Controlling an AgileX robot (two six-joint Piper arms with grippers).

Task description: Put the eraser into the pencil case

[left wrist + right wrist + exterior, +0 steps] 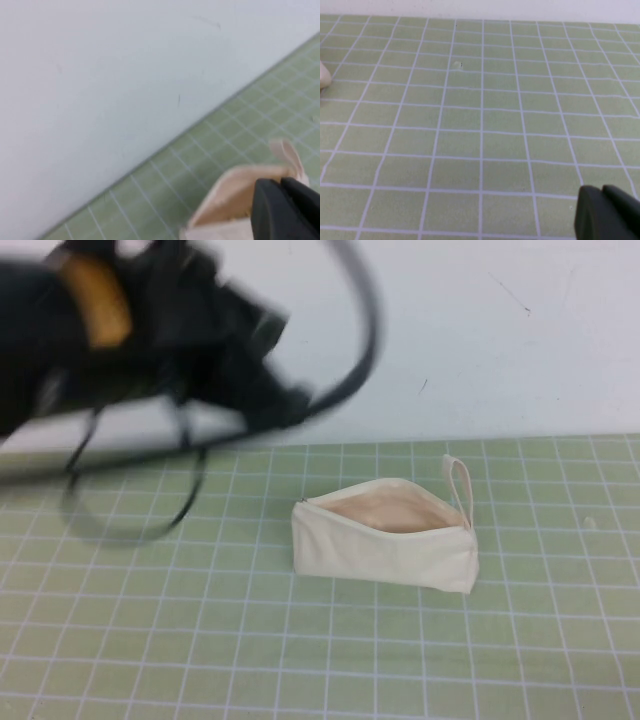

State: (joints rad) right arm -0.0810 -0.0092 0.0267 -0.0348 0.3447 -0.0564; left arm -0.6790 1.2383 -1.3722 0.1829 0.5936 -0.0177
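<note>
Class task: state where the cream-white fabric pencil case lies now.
High view: the cream-white fabric zip pencil case lies unzipped on the green grid mat, right of centre, near the white wall; the left pincer hovers to its upper left.

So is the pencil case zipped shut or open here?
Open: the pencil case gapes along its top, beige lining showing. Left pincer is raised to its left; right pincer hovers over mat.

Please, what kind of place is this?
Probably a lab tabletop for robot tests: a green gridded cutting mat, a plain white wall, and one pencil case lying open. The left gripper is above the mat's far edge; the right gripper over bare mat.
</note>
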